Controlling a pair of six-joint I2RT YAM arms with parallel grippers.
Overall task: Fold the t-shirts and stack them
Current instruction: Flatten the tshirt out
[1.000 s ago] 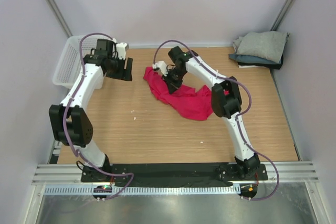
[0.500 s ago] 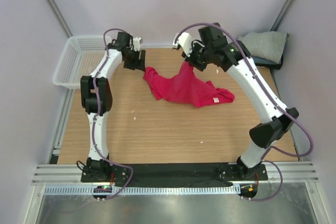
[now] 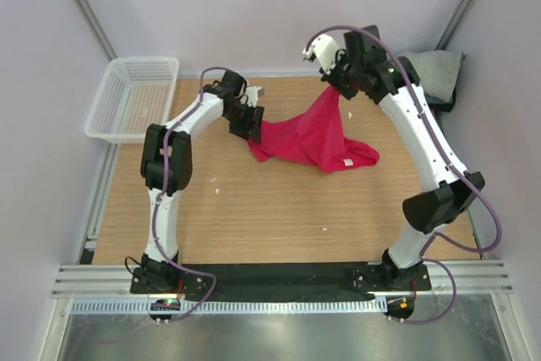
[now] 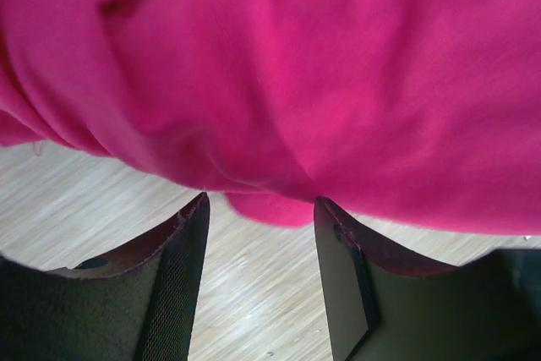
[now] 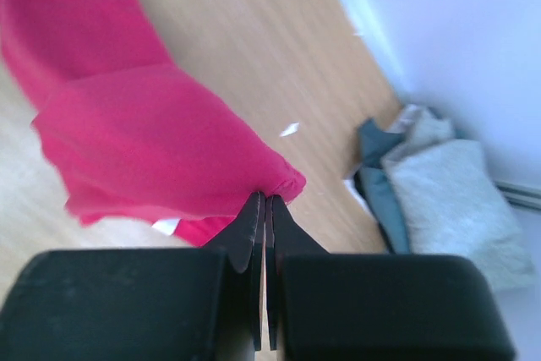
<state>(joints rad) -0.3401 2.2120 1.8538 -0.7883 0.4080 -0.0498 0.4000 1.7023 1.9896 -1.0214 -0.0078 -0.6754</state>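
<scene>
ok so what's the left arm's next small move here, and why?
Probably ease the left pincer forward a touch and close it on the pink shirt. Its jaws stand open with a fold of cloth right at their tips, while the right pincer is shut on another part, holding it raised. A second grip would likely let the arms spread it.

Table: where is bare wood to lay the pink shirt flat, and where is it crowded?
Free: the near half of the table, from the pink shirt to its near edge. Crowded: far middle, where left gripper and right gripper meet the shirt; far right corner, folded stack.
</scene>
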